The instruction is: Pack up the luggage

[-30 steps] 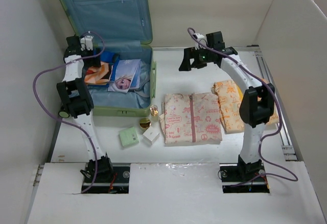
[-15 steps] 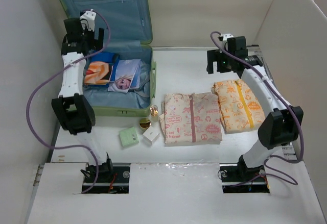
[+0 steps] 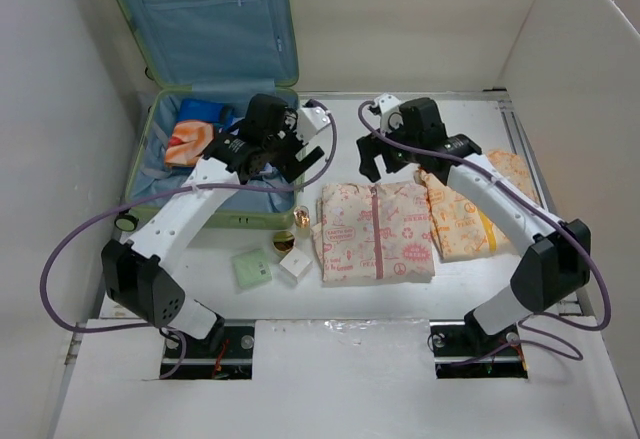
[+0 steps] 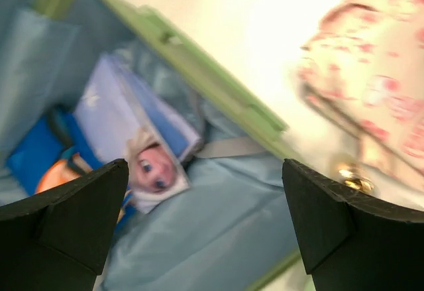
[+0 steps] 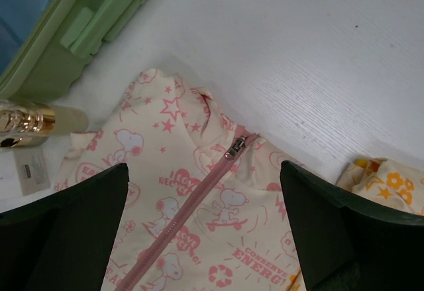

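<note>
The luggage sits at the back left of the bench. Its lid stands upright against the rear wall and its pale green base lies open, blue lining showing.

Inside the base I can see a picture book with a cartoon face beside something blue and orange.

The left gripper hangs over the base's right front corner. Its fingers are spread wide with nothing between them.

The right gripper hovers above the collar end of a cream garment with pink prints and a pink zipper. Its fingers are also wide apart and hold nothing.

That garment lies flat on the bench, just right of the luggage. An orange-printed one lies beside it on the far side.

Near the luggage's front corner stand a small gold bottle, a white box and a green box.
</note>
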